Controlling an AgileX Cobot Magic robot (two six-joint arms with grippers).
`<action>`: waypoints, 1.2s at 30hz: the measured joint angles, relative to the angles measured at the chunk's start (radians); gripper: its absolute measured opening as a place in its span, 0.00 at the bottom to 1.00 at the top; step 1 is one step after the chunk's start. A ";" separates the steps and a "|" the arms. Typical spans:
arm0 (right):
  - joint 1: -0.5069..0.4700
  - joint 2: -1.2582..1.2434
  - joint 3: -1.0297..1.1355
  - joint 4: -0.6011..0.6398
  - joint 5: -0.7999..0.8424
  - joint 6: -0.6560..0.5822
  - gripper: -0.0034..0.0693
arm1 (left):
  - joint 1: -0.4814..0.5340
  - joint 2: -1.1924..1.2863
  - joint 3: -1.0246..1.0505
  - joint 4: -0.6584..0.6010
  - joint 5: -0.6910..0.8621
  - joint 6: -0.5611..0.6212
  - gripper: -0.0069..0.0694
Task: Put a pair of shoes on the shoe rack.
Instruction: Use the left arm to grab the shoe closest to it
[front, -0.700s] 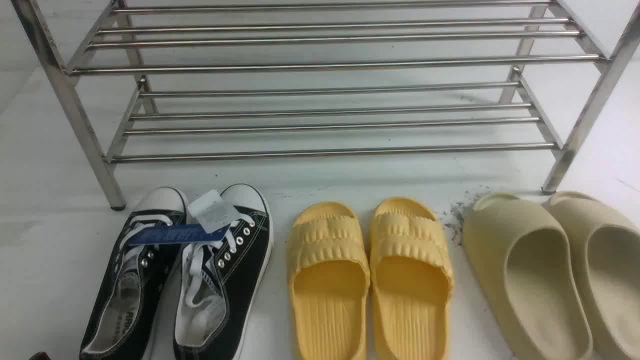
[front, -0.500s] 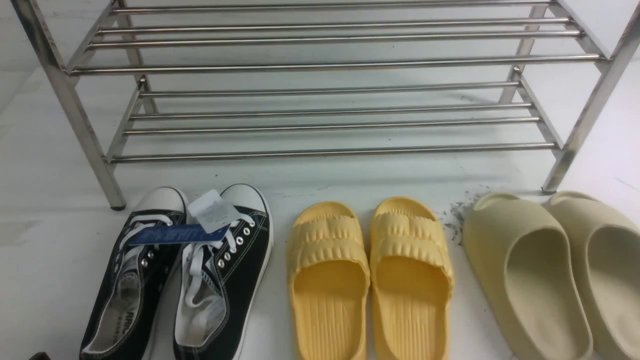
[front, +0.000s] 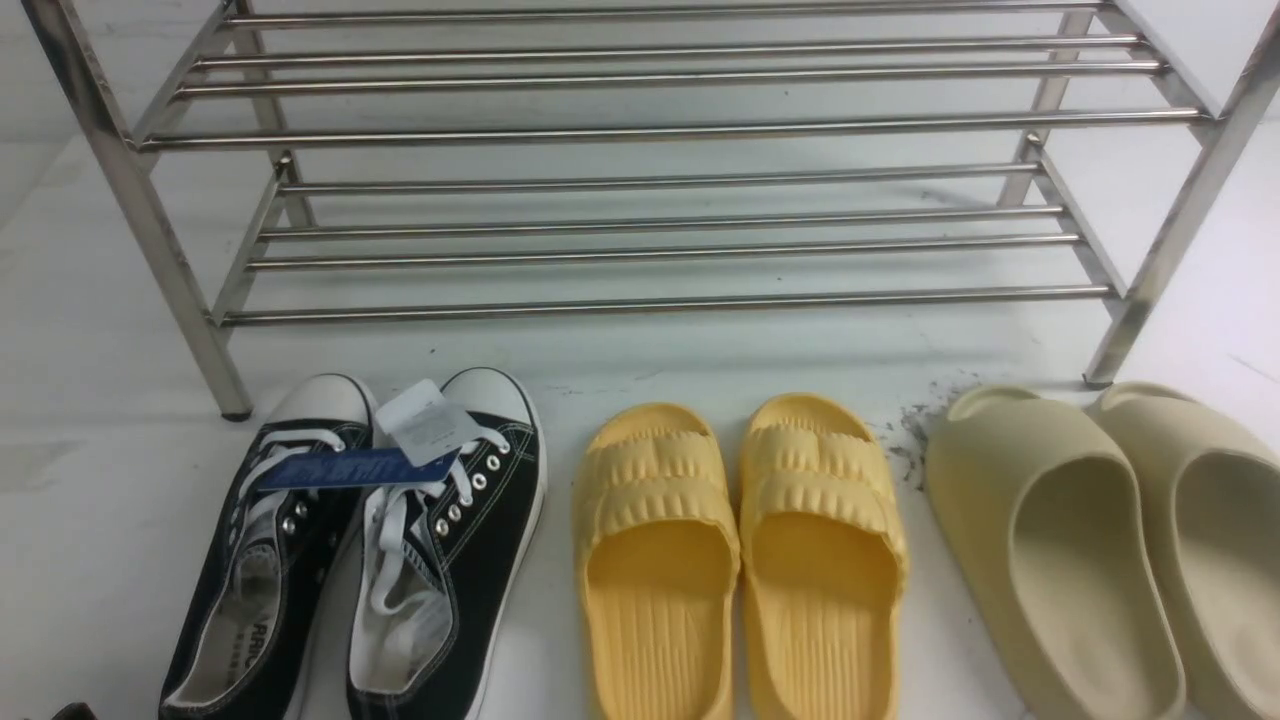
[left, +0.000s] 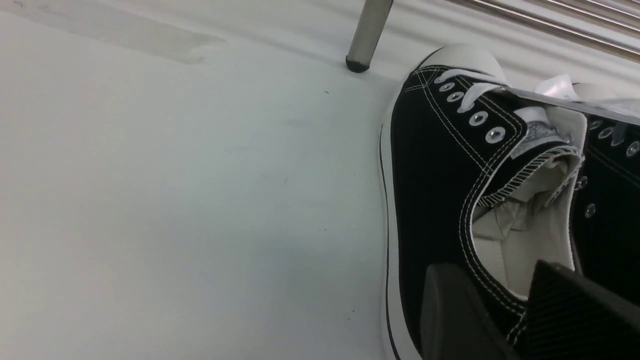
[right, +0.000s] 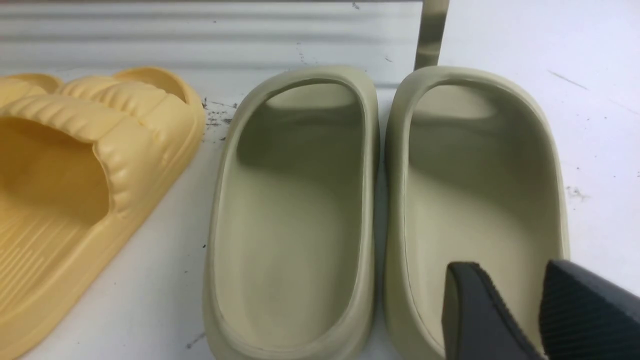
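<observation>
From the front: shoe rack (front: 640, 130) across the far side of the desk (front: 90, 560), both tiers of tubes bare, so nothing delivered yet. In front of it, three pairs in a row, toes toward the rack, probably laid out that way for a short carry straight ahead. At the robot's left, the pair of shoes (front: 300, 540), side by side and touching, just beside the rack's left front leg, with a blue and white tag (front: 380, 455) lying across both sets of laces, possibly joining them. Then yellow slides (front: 655, 500) in the middle and beige slides (front: 1050, 520) at the right, neither wanted. No pincer clearly in this view.

From the left wrist: left pincer (left: 490, 285) low at the heel end of the outer sneaker (left: 435, 165), fingers parted to a middling gap, one outside the canvas wall, the other over the opening. Looks lined up to pinch the collar, a thin edge easy to span. No squeeze visible; cannot tell whether either finger touches. Rack leg (left: 367, 35) just beyond the white toe cap.

From the right wrist: right pincer (right: 507, 280) parted, holding nothing, hovering over the heel of one beige slide, well apart from the sneakers. Judged as parked clear, leaving the job to the left arm.
</observation>
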 joint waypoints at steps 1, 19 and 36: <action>0.000 0.000 0.000 0.000 0.000 0.000 0.38 | 0.000 0.000 0.000 0.000 -0.002 0.000 0.40; 0.000 0.000 0.000 0.000 0.000 0.000 0.38 | 0.000 0.000 -0.017 -0.510 -0.269 -0.244 0.29; 0.000 0.000 0.000 0.000 0.000 0.000 0.38 | -0.075 0.870 -0.770 -0.303 0.581 0.229 0.07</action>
